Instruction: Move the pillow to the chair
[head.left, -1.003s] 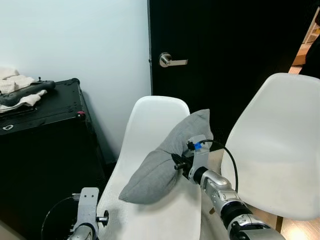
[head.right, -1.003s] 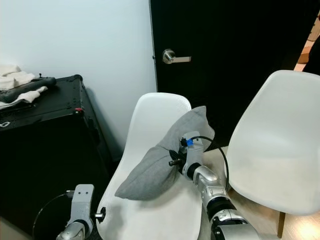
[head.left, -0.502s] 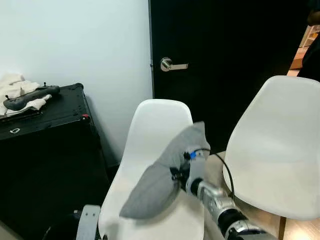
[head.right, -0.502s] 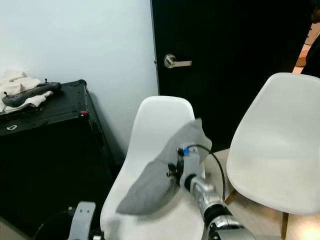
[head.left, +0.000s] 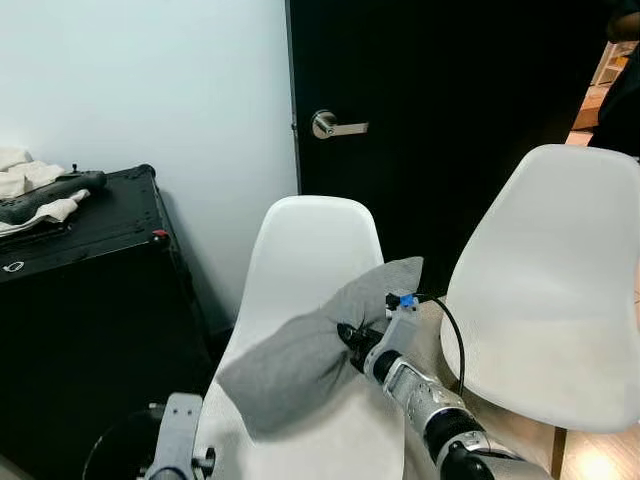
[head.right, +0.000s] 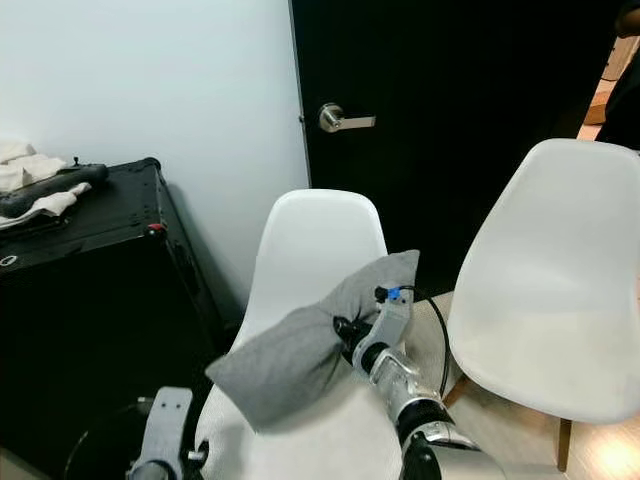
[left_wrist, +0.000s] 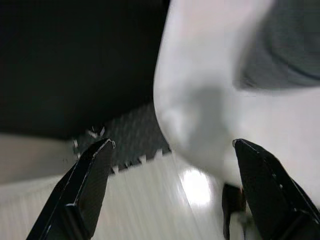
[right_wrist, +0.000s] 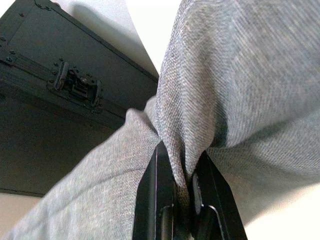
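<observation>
Centrally in the head views, a soft grey woven-fabric pillow (head.left: 315, 355) is seen lying tilted across the seat of a white moulded plastic chair (head.left: 305, 250), its upper corner raised toward the chair's right edge and its lower end hanging toward the front left of the seat. The right claw (head.left: 350, 340) is clamped on the pillow: in the right wrist view a fold of grey cloth (right_wrist: 200, 100) is pinched tightly between the two black fingers (right_wrist: 157, 200), which are nearly together. The silver right arm (head.left: 430, 410) rises from the lower right of the frame to that grip.

The left claw (left_wrist: 170, 150) is held low at the lower left of the frame, beside the chair's front edge; its black fingers (left_wrist: 85, 190) are spread well apart with nothing between them. In the left wrist view the white top of the seat and a light floor are seen, blurred.

A second white moulded plastic chair (head.left: 545, 280) is placed at the right of the frame, just beside the first. A black door with a silver lever handle (head.left: 335, 125) fills the upper middle, against a pale wall. A black hard case with metal latches (head.left: 85, 290) is seen at the left, with white cloths (head.left: 25, 185) and a dark object on its top.
</observation>
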